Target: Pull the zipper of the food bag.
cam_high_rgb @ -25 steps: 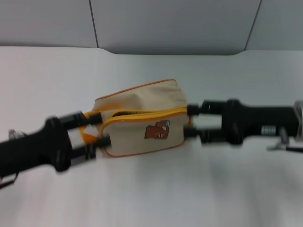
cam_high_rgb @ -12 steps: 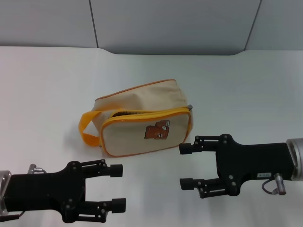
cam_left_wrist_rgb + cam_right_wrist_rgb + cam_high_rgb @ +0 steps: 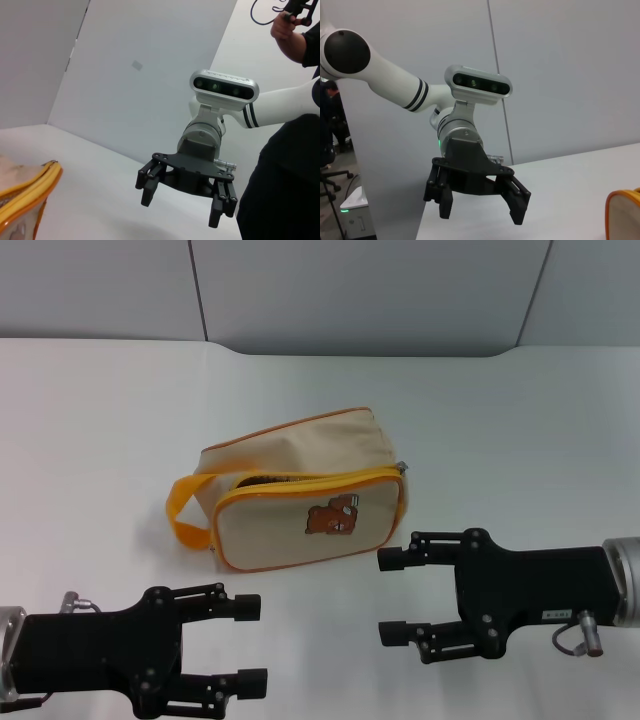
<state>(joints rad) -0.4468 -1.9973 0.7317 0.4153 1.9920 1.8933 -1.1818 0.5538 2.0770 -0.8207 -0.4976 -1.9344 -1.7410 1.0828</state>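
Observation:
The food bag point(image 3: 300, 485) is a cream pouch with yellow-orange piping, an orange loop handle point(image 3: 185, 515) and a brown bear patch, lying mid-table. The zipper pull point(image 3: 402, 467) is a tiny grey tab at the bag's right end; the zip track shows a dark gap along the top. My left gripper point(image 3: 250, 642) is open and empty, in front of the bag and to its left. My right gripper point(image 3: 388, 597) is open and empty, in front of the bag's right end. Neither touches the bag. The left wrist view shows the right gripper point(image 3: 181, 210) and a bag corner point(image 3: 30, 187).
The white table point(image 3: 500, 430) runs back to a grey panelled wall point(image 3: 350, 290). The right wrist view shows the left gripper point(image 3: 481, 215) and a bag corner point(image 3: 625, 215). A person in dark clothes point(image 3: 285, 190) stands behind the right arm.
A second ago both grippers were at the bag's two ends. They have let go and pulled back toward the table's front, now open and clear of the bag. The bag lies still.

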